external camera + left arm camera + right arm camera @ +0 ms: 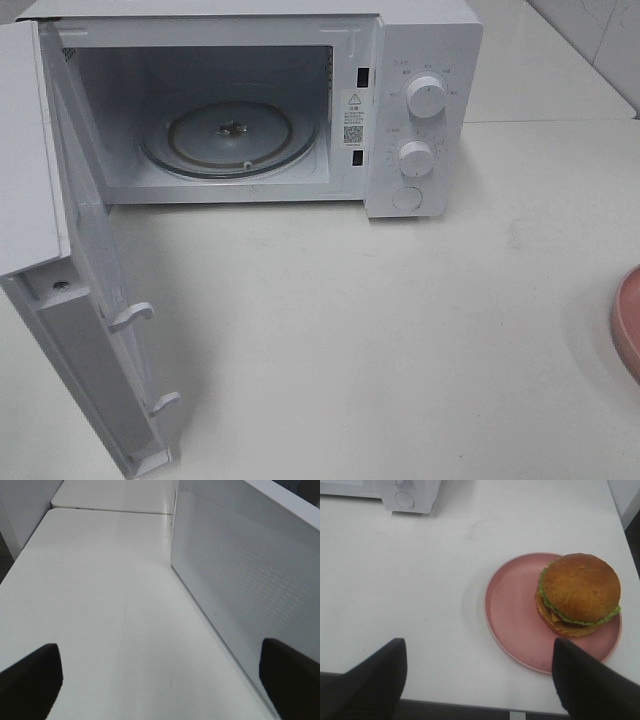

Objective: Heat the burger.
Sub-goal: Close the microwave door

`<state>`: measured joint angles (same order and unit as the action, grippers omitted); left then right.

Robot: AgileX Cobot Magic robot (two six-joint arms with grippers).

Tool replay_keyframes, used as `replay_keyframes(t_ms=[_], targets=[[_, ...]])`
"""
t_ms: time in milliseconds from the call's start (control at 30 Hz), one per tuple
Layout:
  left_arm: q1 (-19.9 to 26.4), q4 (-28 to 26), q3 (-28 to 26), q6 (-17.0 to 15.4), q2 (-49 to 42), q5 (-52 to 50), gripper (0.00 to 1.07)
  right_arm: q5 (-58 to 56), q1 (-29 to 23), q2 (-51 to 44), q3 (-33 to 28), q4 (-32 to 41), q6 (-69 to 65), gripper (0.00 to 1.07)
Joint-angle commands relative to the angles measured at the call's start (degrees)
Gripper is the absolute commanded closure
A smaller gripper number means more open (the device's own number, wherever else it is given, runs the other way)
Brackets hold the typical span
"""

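A white microwave (250, 100) stands at the back of the white worktop (350, 330), and it serves here as the landmark. Its door (70, 270) is swung fully open on the hinge side, away from the control panel, with two latch hooks showing on the inner edge. Inside the cavity the glass turntable (232, 135) lies flat and bare. On the control panel, beside the cavity, sit two round knobs, the upper knob (427, 97) above the lower knob (416, 157), with a round button (407, 198) under them. The burger (578, 595) is well away from the microwave, off to the control-panel side and nearer the front of the worktop; it sits on a pink plate (515, 615), toward the plate's edge farthest from the microwave, with its golden bun on top and a green lettuce frill showing round the middle. In the high view only a sliver of that plate's rim is visible at the edge of the picture, and the burger itself is out of sight there. The right tool (479, 677) hangs above the worktop just short of the plate, its jaws spread wide and grasping nothing. The left tool (162, 682) is also released, jaws wide apart over bare worktop, close beside the outer face of the open door.
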<state>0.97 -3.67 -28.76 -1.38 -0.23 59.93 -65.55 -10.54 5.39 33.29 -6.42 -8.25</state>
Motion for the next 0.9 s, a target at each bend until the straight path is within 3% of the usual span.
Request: replay_keyframes(t_ms=[33,233,900], targets=[[0.1,-0.2,0.1,0.1,-1.2,-0.5,0.07,0.5,2.5,-3.4,-1.8,1.0,2.5,0.31],[0.1,-0.2,0.1,0.1,-1.2,-0.5,0.07,5.8,4.4,-7.1,-4.2,3.5,3.6,0.31],[0.1,-0.1,0.1,0.1,-1.1,-0.5,0.07,5.8,4.4,-7.1,-4.1,4.3,4.5,0.31]])
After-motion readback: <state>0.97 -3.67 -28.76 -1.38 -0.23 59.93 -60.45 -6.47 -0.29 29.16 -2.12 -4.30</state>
